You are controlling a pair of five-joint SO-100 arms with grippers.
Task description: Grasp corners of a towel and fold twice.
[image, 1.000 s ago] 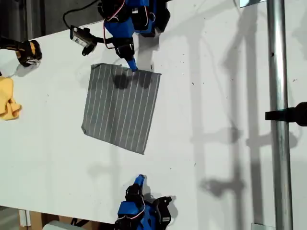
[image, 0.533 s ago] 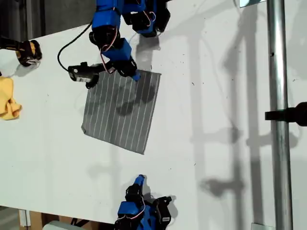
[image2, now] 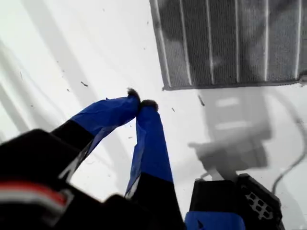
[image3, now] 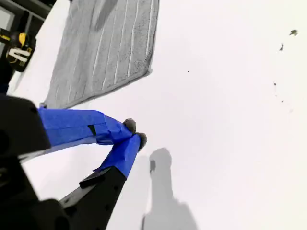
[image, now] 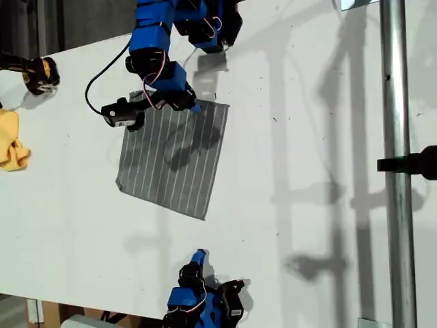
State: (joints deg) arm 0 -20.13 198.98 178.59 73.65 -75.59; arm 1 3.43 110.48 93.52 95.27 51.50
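On table [image: 314, 225]: towel [image: 172, 158] flat; my first gripper [image2: 139, 103] closed, empty.

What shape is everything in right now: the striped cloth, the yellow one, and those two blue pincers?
towel: spread flat on the table, not folded yet.
my first tool: shut, holding nothing, just off the towel's edge.
my second tool: shut, holding nothing, apart from the towel.
yellow cloth: crumpled, at the exterior view's left edge.
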